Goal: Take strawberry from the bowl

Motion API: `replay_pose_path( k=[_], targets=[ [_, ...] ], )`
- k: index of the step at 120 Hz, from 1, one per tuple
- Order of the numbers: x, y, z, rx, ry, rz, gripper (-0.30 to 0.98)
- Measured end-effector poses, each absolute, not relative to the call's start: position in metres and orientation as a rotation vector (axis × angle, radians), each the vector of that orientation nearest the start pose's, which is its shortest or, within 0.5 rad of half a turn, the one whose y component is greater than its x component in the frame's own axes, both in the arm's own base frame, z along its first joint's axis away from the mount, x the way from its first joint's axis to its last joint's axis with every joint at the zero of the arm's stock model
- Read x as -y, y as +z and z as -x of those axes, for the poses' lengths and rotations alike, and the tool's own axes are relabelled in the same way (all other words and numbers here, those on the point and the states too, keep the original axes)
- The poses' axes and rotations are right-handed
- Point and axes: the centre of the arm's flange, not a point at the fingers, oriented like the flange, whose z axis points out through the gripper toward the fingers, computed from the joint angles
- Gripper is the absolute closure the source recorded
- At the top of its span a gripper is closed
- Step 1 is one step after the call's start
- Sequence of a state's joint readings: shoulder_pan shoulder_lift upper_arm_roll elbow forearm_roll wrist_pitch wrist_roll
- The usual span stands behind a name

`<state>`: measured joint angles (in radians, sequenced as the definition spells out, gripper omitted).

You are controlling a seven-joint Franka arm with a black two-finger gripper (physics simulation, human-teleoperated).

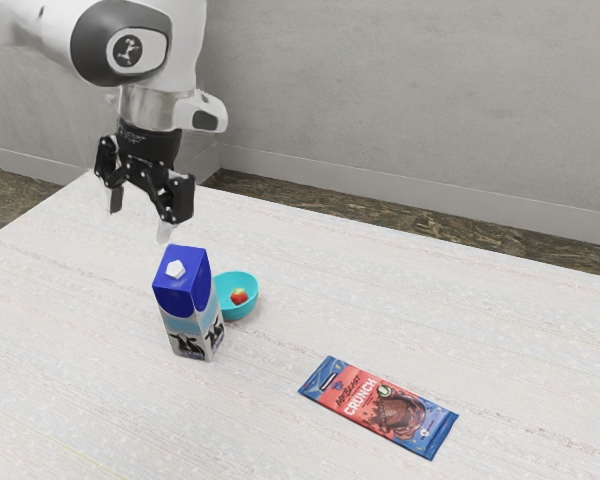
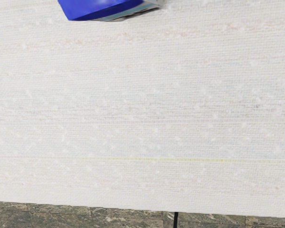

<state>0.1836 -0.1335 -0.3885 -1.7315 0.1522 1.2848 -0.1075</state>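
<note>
So the small red strawberry (image 1: pixel 239 297) is sitting inside the round turquoise bowl (image 1: pixel 236 281), on the pale, woven-look tabletop (image 1: pixel 500 340). The black two-finger hand (image 1: pixel 140 217) is open, nothing in it, up in the air. Clock directions are for the exterior view, 12 at the top: the strawberry is at about 4 o'clock from the hand, and the blue-and-white boxy carton (image 1: pixel 188 310) with its white cap is at about 5.

I'd call this the approach, so basically the start of the job. The carton is the annoying bit: it stands upright at the bowl's 9 o'clock and partly covers it (can't tell if they touch). I'd stay high, swing toward 4 o'clock and clear that cap before dropping at all. Get centred over the bowl, then go straight down with the fingers (image 1: pixel 115 200) either side of the berry and inside the rim. A sloppy descent could tip the bowl. Squeeze lightly, since it's probably a roller, then lift straight up.

Headcount: one hand, two fingers, one strawberry, one bowl, one carton, and one flat red-and-blue wrapped chocolate bar (image 1: pixel 380 408) at the bowl's 4 o'clock, well out of the way.
</note>
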Motion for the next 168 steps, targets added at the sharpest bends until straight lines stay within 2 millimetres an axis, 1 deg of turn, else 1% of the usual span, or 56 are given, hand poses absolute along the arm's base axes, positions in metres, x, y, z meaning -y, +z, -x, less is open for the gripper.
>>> replay_pose_path(
  k=[5, 13, 17, 23, 27, 30, 32, 34, 38, 41, 48, 57, 64, 69, 76, 80, 87, 94, 109, 113, 128, 141, 156, 168],
  targets=[
    [0.09, 0.601, -0.479, -0.101, 0.349, 2.879, 0.0],
    [0.088, 0.593, -0.492, -0.107, 0.294, 2.902, 0.0],
    [0.089, 0.585, -0.5, -0.115, 0.283, 2.913, 0.0],
    [0.092, 0.561, -0.518, -0.143, 0.282, 2.913, 0.0],
    [0.096, 0.548, -0.541, -0.162, 0.267, 2.926, 0.0],
    [0.099, 0.542, -0.566, -0.174, 0.239, 2.945, 0.0],
    [0.097, 0.539, -0.582, -0.168, 0.221, 2.958, 0.0],
    [0.09, 0.535, -0.598, -0.15, 0.204, 2.97, 0.0],
    [0.069, 0.527, -0.627, -0.091, 0.17, 2.985, 0.0],
    [0.058, 0.519, -0.644, -0.058, 0.153, 2.993, 0.0],
    [0.044, 0.497, -0.669, -0.011, 0.128, 3.015, 0.0],
    [0.034, 0.463, -0.687, 0.029, 0.113, 3.057, 0.0],
    [0.028, 0.435, -0.691, 0.08, 0.126, 3.082, 0.0],
    [0.022, 0.422, -0.69, 0.151, 0.141, 3.096, 0.0],
    [0.004, 0.41, -0.69, 0.296, 0.156, 3.124, 0.0],
    [-0.01, 0.403, -0.688, 0.39, 0.165, 3.133, 0.0],
    [-0.03, 0.377, -0.681, 0.539, 0.198, 3.138, 0.0],
    [-0.043, 0.358, -0.677, 0.658, 0.19, 3.134, 0.0],
    [-0.042, 0.335, -0.676, 0.813, 0.119, 3.127, 0.0],
    [-0.042, 0.332, -0.676, 0.851, 0.102, 3.123, 0.02],
    [-0.045, 0.326, -0.679, 0.97, 0.039, 3.105, 0.28],
    [-0.05, 0.312, -0.677, 1.072, 0.043, 3.083, 0.41],
    [-0.061, 0.291, -0.672, 1.208, 0.056, 3.053, 0.46],
    [-0.066, 0.284, -0.672, 1.285, 0.045, 3.034, 0.45]
  ],
)
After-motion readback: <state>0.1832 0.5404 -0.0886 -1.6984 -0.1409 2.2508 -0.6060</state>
